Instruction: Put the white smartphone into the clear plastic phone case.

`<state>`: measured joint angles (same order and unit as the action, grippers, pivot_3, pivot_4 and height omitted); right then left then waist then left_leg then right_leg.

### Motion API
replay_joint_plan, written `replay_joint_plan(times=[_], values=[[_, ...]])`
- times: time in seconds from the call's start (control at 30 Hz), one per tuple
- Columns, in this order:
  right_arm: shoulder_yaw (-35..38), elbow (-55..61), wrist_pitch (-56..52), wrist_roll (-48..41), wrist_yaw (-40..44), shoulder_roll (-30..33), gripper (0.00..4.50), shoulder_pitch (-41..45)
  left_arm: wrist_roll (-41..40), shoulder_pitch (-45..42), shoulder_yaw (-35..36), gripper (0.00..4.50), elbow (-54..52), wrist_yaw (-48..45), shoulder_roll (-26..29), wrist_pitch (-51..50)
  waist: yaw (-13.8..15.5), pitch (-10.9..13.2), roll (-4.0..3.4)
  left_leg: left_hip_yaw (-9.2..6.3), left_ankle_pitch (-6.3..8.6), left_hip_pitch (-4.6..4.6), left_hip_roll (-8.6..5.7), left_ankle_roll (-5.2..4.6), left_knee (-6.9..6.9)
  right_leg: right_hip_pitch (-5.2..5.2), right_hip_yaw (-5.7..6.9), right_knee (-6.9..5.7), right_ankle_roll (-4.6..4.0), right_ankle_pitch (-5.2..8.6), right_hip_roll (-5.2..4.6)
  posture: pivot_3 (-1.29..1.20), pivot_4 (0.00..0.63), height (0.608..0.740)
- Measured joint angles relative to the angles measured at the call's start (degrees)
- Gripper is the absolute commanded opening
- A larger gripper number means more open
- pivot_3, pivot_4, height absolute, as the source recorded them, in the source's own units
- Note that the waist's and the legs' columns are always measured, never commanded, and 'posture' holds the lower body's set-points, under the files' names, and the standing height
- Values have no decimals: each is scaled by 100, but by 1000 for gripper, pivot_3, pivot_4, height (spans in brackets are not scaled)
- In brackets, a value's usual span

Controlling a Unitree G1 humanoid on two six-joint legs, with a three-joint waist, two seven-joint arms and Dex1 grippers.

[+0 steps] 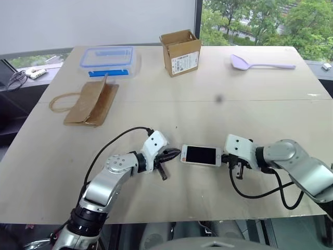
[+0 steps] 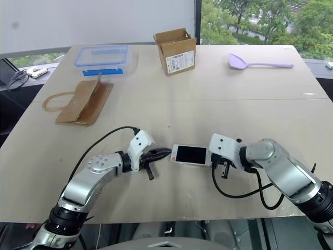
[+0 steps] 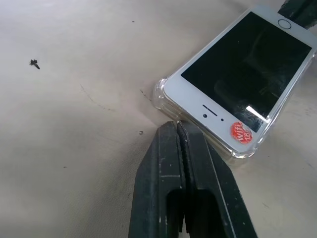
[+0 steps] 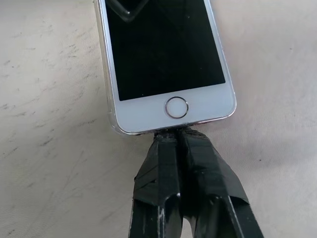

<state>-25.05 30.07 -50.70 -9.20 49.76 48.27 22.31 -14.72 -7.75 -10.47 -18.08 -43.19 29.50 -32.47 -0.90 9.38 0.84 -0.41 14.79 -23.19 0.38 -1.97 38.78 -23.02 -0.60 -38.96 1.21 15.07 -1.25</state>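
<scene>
White smartphone [image 1: 201,155] sits in clear case [image 3: 166,99], both closed tools, left [image 1: 176,152] and right [image 1: 225,158], touching its ends.

The head's two eyes looked forward and down over the whole bench [image 1: 171,112], sharing nearly the same scene. Each wrist camera sat low and very close, peering along its own shut jaws at opposite ends of the white smartphone [image 3: 242,82], which all views shared.
</scene>
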Motion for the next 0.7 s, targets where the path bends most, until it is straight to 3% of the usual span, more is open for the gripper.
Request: replay_joint_plan(times=[0.07, 0.7], values=[[-65, -144, 61, 79, 32, -114, 31, 77, 17, -22, 48, 46, 12, 105, -62, -73, -10, 0, 3, 2, 1, 50, 1, -1, -9, 44, -4, 5, -1, 2, 1, 0, 150, 740], [-344, -3172, 2214, 1258, 697, -1016, 31, 1638, 404, -665, 321, 46, 765, 969, -1004, -298, 26, -3, 8, 9, -1, 53, 2, 1, -6, 45, -16, 4, -3, -2, 3, 0, 150, 740]])
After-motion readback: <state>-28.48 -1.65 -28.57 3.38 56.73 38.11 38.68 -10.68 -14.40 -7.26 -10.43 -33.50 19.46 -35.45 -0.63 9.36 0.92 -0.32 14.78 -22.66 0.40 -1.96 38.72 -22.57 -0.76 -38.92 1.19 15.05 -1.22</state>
